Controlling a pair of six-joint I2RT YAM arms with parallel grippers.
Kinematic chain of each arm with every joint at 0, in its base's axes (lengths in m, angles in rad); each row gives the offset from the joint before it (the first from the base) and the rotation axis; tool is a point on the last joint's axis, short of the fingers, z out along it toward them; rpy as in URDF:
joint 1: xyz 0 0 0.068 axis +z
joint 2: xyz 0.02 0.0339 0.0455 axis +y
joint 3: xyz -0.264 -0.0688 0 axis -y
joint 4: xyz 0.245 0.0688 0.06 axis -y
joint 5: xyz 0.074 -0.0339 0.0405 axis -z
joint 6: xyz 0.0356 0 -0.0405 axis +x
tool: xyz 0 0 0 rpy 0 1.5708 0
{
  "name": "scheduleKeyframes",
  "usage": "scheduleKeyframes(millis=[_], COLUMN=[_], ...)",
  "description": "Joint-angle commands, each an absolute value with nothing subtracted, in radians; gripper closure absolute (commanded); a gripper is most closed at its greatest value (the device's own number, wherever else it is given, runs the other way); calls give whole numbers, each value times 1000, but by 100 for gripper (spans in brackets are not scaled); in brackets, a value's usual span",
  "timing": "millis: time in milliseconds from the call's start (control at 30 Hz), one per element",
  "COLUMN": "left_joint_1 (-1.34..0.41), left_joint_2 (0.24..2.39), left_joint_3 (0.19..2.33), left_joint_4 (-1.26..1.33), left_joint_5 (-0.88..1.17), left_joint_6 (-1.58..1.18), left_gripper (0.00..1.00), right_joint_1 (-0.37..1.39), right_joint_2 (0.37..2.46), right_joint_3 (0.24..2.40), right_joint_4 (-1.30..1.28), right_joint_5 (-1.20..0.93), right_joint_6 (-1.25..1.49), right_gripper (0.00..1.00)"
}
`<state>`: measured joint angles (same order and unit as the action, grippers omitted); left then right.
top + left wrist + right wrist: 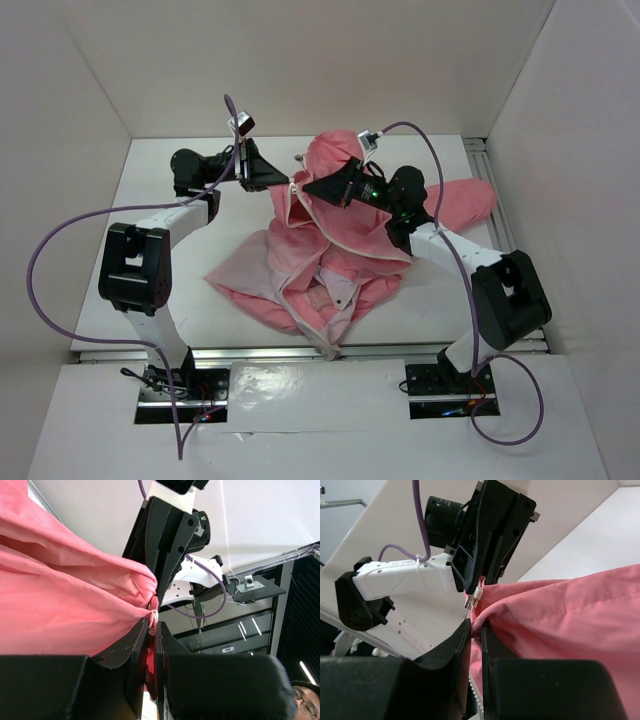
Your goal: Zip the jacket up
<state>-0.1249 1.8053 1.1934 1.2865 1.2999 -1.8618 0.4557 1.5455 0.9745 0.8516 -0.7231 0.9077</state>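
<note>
The salmon-pink jacket lies crumpled mid-table, its pale lining showing at the lower left. Its light zipper runs down the open front. Both grippers meet tip to tip at a raised jacket edge. My left gripper is shut on a fold of pink fabric, which is pinched between its jaws. My right gripper is shut on the jacket edge, with zipper teeth running between its fingers. A small metal zipper slider sits just past its tips, at the left gripper.
White walls close in the table on three sides. Aluminium rails run along the right edge and the near edge. Purple cables loop off both arms. A jacket sleeve stretches toward the right rail.
</note>
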Motion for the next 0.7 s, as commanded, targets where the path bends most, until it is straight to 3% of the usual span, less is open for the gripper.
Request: scheduleKeyframes(millis=[0,333,667], left_joint_1=[-137,-146,-166], left_joint_2=[1812,1793,1775], left_joint_3=[1204,1204,1174], left_joint_4=[1841,1841,1819], left_joint_5=[1310,1287,1275], left_joint_6=[-1862,-1862,-1830], left_gripper=[100,100,100], right_joint_1=[442,442,451], right_joint_2=[1542,1571,1502], right_joint_3=[1012,1022,1022], right_joint_4=[991,1014,878], right_joint_5=[-747,-747,-672], right_joint_6=[937,947,855], right_gripper=[100,100,100])
